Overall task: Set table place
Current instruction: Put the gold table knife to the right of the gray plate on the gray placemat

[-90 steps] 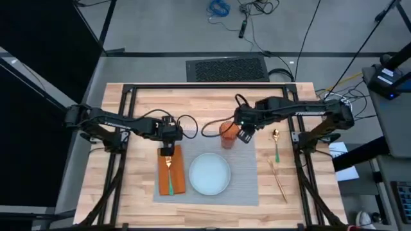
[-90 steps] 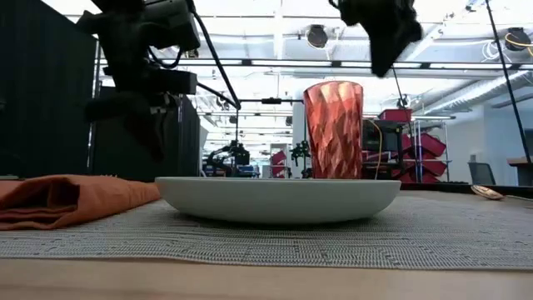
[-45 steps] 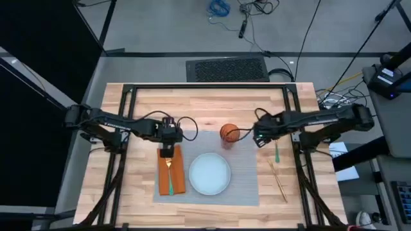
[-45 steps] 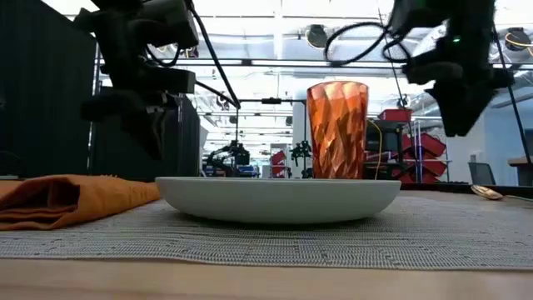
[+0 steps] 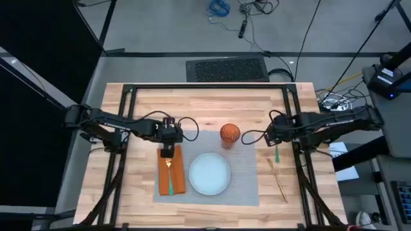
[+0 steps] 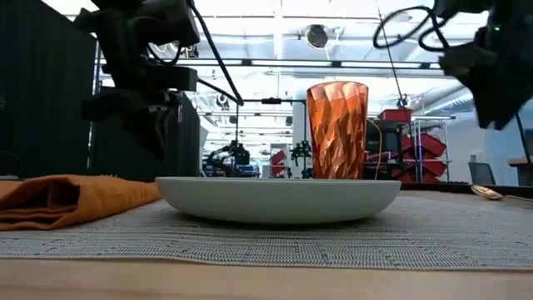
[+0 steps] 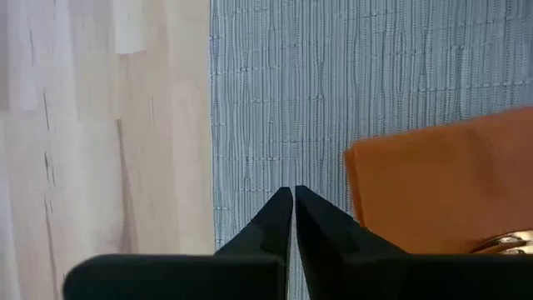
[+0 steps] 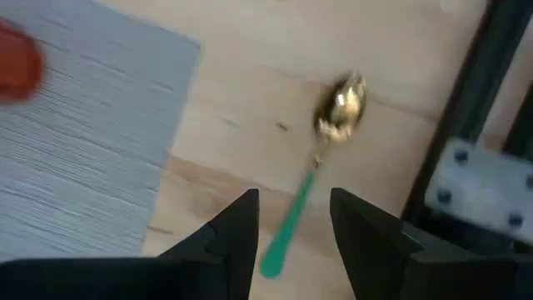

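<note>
A grey placemat (image 5: 241, 183) lies on the table (image 5: 212, 106). It carries an orange napkin (image 5: 178, 174) with a green-handled gold fork (image 5: 169, 174), a pale-blue plate (image 5: 209, 173) and an upright orange tumbler (image 5: 229, 133). My left gripper (image 7: 293, 196) hovers shut above the placemat by the napkin's (image 7: 450, 183) far end. A gold spoon (image 8: 319, 179) with a green handle lies on the bare wood right of the placemat. My right gripper (image 8: 293, 225) hangs open over it, one finger to each side of the handle, clear of it.
A gold knife (image 5: 280, 179) lies on the wood right of the placemat, nearer the front edge than the spoon (image 5: 276, 149). Black frame bars (image 5: 212, 86) run along the table's far and side edges, one close to the spoon (image 8: 491, 108).
My right gripper has swung away from the tumbler toward the table's right edge and now hangs over the spoon. The tumbler stays upright on the placemat.
</note>
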`<move>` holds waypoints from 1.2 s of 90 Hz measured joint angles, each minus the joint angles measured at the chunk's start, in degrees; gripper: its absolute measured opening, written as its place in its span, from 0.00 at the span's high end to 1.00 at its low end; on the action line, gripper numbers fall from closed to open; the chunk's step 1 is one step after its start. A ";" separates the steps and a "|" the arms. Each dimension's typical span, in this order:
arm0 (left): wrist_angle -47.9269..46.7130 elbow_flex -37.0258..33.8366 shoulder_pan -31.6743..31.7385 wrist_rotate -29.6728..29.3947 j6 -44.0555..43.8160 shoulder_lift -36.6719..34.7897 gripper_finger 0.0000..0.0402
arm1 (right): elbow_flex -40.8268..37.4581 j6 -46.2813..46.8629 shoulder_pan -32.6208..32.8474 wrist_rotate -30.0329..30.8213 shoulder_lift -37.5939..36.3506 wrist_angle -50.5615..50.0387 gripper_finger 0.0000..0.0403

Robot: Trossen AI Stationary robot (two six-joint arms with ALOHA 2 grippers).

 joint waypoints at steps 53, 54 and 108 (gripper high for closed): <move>0.49 0.00 0.00 -0.02 1.92 0.00 0.99 | -0.89 10.04 4.45 -2.12 4.45 2.43 0.66; 0.50 0.00 0.00 -0.02 2.01 0.00 0.99 | -0.89 10.21 4.66 -2.18 4.58 2.73 0.66; 3.28 0.00 -0.43 1.52 4.43 0.00 0.99 | -5.92 33.82 33.25 -7.15 13.14 23.77 0.66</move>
